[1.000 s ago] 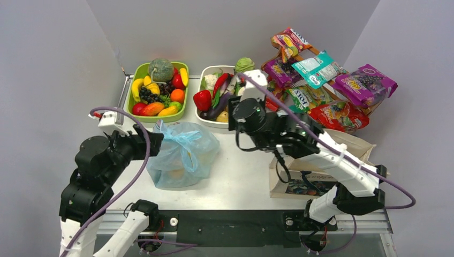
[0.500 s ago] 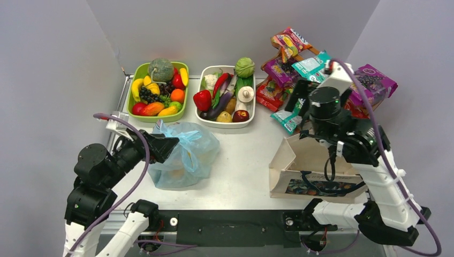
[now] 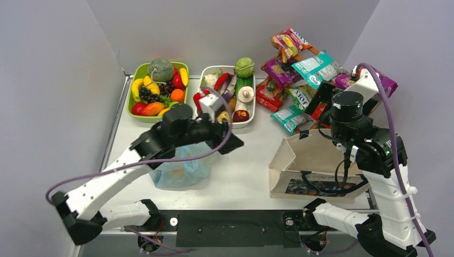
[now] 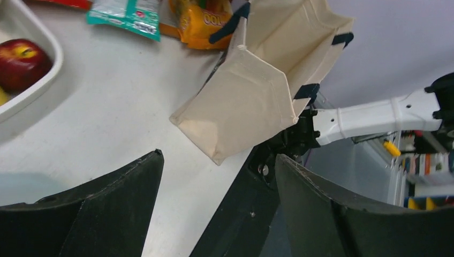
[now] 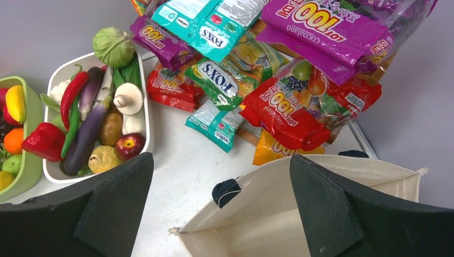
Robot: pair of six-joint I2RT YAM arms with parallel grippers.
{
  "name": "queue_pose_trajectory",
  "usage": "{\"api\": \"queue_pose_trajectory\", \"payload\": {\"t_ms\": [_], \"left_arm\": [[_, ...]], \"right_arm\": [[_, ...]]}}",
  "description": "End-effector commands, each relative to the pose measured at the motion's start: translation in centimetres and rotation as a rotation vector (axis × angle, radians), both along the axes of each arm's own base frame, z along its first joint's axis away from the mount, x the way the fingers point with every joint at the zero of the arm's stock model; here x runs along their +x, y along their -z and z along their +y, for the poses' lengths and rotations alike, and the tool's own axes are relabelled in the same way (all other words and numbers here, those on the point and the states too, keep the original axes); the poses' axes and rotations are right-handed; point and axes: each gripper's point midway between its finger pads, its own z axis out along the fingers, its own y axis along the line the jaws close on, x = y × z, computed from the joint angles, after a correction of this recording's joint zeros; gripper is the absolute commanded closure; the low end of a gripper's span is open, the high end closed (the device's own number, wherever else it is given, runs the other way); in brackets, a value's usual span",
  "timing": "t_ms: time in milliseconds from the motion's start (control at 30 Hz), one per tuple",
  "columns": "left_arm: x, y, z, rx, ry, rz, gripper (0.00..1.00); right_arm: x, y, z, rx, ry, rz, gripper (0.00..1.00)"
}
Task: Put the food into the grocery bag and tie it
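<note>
**Both jaws apart and empty, bag on the desk under my left arm**

My left jaws stand open with nothing between them; their dark fingers (image 4: 107, 214) hang over the bare desk (image 3: 249, 160), between the grocery bag (image 3: 179, 172) and the beige canvas tote (image 3: 316, 158). The bag sits on the desk just in front of the green tray (image 3: 140, 69), pale blue and crinkled, with something yellowish showing through its side. My left arm (image 3: 160, 142) reaches across above it and hides its top, so I cannot tell how the handles lie.

My right jaws are also wide apart and grip nothing. Their fingers (image 5: 107, 214) hover over the far edge of the tote's open mouth, near the heap of snack packets (image 5: 278, 115).

Toy fruit (image 3: 155, 88) fills the green tray. Toy vegetables (image 5: 88, 128) lie in the white tray (image 5: 148, 118) beside it. The packets lie piled at the far right of the desk, behind the tote.
</note>
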Motion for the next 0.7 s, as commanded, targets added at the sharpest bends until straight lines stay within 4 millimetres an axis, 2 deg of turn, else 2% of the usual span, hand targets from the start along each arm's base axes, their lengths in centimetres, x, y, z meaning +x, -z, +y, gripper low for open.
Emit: {"api": "queue_pose_trajectory", "payload": {"t_ms": [0, 33, 67, 100, 133, 167, 400, 567, 600, 633, 667], "left_arm": [[1.2, -2.7, -5.5, 0.025, 0.094, -0.203, 0.25], [1.2, -3.4, -6.3, 0.016, 0.117, -0.221, 0.25], [1.7, -2.5, -7.6, 0.029, 0.136, -0.211, 0.25], [1.7, -3.3, -8.3, 0.016, 0.160, -0.229, 0.25], [2.2, -2.5, -9.4, 0.028, 0.177, -0.224, 0.25], [2.2, -3.3, -10.0, 0.013, 0.191, -0.238, 0.25], [3.7, -3.0, -16.0, 0.004, 0.257, -0.260, 0.25], [4.1, -1.7, -19.8, 0.009, 0.298, -0.255, 0.26], [4.3, -1.3, -20.8, 0.013, 0.312, -0.252, 0.26], [4.4, 0.1, -21.8, 0.034, 0.324, -0.233, 0.26], [4.5, -0.5, -22.3, 0.023, 0.328, -0.242, 0.26]], "right_arm": [[-1.3, -0.2, -0.8, 0.028, 0.008, -0.012, 0.05], [-1.7, -0.3, -1.1, 0.032, 0.011, -0.019, 0.05], [-1.9, -0.3, -1.3, 0.037, 0.022, -0.023, 0.05], [-2.4, -0.4, -1.7, 0.046, 0.027, -0.034, 0.05], [-2.6, -0.3, -1.9, 0.049, 0.038, -0.036, 0.05], [-3.1, -0.4, -2.2, 0.059, 0.044, -0.048, 0.05], [-4.8, -0.2, -3.5, 0.088, 0.073, -0.084, 0.04], [-6.0, -0.4, -4.4, 0.102, 0.085, -0.104, 0.04], [-6.3, -0.4, -4.6, 0.103, 0.088, -0.107, 0.04], [-6.5, -0.5, -4.8, 0.104, 0.093, -0.111, 0.04], [-6.8, -0.5, -5.0, 0.105, 0.095, -0.111, 0.04]]}}
